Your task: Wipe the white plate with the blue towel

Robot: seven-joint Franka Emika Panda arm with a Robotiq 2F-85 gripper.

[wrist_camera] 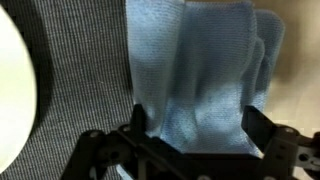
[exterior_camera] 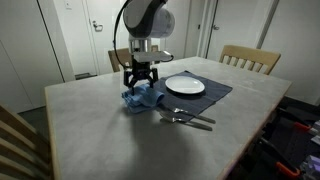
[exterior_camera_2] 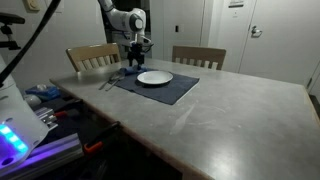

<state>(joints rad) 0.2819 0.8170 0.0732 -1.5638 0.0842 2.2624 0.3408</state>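
My pincer (exterior_camera: 140,82) is spread wide, its jaws standing on either side of the crumpled light-blue cloth towel (wrist_camera: 195,70). The towel lies partly on the dark grey woven placemat (wrist_camera: 80,80), near the far edge of the counter (exterior_camera: 100,140) in the second exterior view. I have no grip on it yet. The round white plate (exterior_camera: 185,86) sits just beside it on the same mat. As I judge it, nothing is done: grasping, carrying over and wiping all remain.
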